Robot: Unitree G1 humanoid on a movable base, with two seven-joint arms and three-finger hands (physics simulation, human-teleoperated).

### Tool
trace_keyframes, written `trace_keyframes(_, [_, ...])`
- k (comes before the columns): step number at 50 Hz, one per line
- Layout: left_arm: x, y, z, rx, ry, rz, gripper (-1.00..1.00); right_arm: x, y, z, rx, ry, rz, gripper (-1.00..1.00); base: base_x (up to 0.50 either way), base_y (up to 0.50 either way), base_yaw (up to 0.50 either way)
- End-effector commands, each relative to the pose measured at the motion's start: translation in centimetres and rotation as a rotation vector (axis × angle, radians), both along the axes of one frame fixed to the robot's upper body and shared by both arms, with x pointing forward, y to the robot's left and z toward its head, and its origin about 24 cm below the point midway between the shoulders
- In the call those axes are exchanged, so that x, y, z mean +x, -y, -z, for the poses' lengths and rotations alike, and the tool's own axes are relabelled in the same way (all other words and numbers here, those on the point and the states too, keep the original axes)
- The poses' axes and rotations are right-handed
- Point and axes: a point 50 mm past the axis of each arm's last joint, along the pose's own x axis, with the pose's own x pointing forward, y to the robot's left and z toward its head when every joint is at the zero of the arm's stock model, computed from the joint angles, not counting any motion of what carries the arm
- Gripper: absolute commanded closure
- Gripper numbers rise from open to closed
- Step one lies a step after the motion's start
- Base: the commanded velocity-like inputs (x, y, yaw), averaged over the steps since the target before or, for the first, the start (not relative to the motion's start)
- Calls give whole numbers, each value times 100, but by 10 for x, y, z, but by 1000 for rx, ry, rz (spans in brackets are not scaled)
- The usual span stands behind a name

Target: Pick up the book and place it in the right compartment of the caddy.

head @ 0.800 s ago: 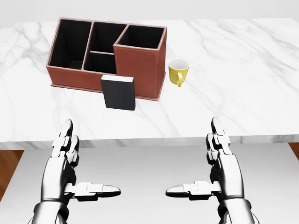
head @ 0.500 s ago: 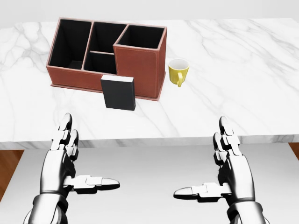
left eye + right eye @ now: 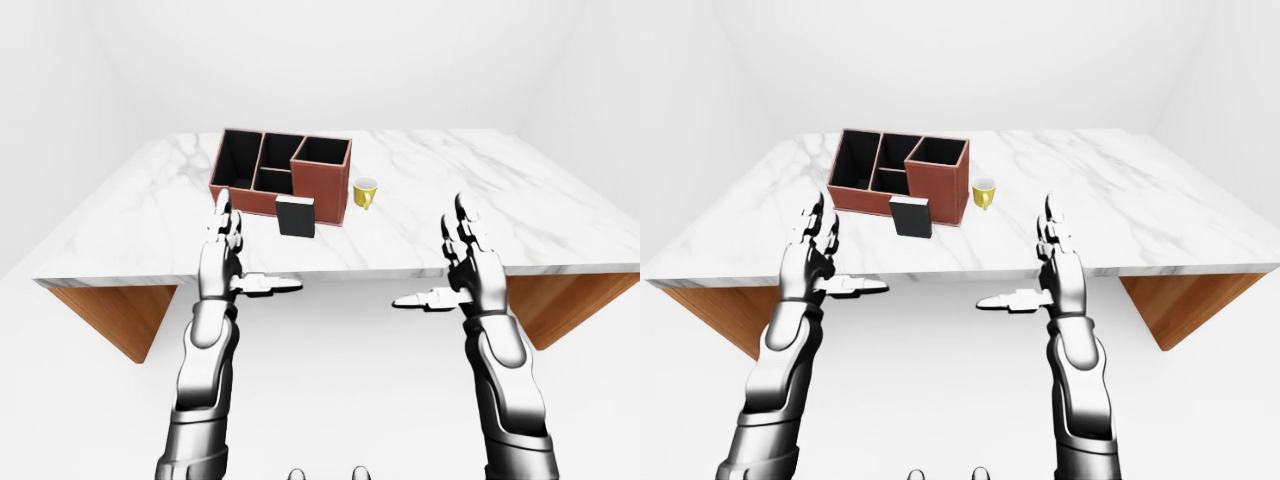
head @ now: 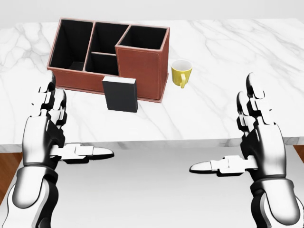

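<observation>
Head view: both hands open and empty, left hand point(image 4: 45, 128) lower left, right hand point(image 4: 259, 135) lower right; book point(image 4: 120, 94) stands upright at centre-left against the caddy point(image 4: 142, 64), nearer the left hand.

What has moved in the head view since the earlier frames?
Both open hands rose and spread apart: the left hand went up and left, the right hand up and right. Neither took hold of anything. The book, caddy and yellow mug stayed put.
</observation>
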Motion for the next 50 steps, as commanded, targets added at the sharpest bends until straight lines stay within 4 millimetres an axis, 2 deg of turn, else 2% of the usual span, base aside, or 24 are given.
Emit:
trace_keyframes(1, [0, 2, -17, -6, 68, 11, -100, -2, -2, -23, 14, 103, -24, -100, 0, 0, 0])
trace_keyframes(11, [0, 3, -28, -18, 113, 15, -100, -3, 1, -39, 18, 173, -7, -100, 25, 49, 0])
trace_keyframes(23, [-4, 3, -35, -20, 147, 13, -100, -3, 0, -49, 22, 216, -6, -100, 27, 50, 0])
trace_keyframes(36, [-8, 6, -35, -18, 154, 17, -100, -5, 2, -52, 35, 229, -4, -100, 39, 42, 0])
trace_keyframes(50, [-10, 8, -35, -17, 156, 21, -100, -7, 3, -51, 48, 229, -2, -100, 50, 20, 0])
